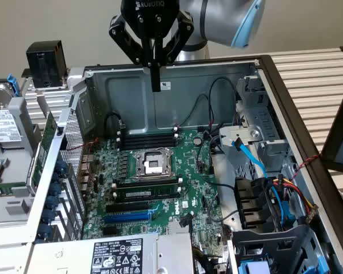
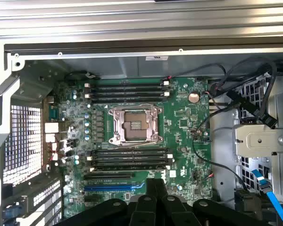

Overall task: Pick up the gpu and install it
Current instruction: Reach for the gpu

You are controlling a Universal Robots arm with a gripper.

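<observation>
Though closed on nothing, the gripper (image 1: 155,85) hangs above the motherboard's (image 1: 186,171) middle; a green card on edge, apparently the gpu (image 1: 47,137), stands outside the case (image 1: 131,91), just beyond the perforated wall (image 1: 74,142) beside the motherboard.

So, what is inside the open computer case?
A green motherboard with a CPU socket, black memory sticks, and cables at the exterior view's right. The power supply covers one edge of the motherboard; what lies under the motherboard is hidden.
</observation>
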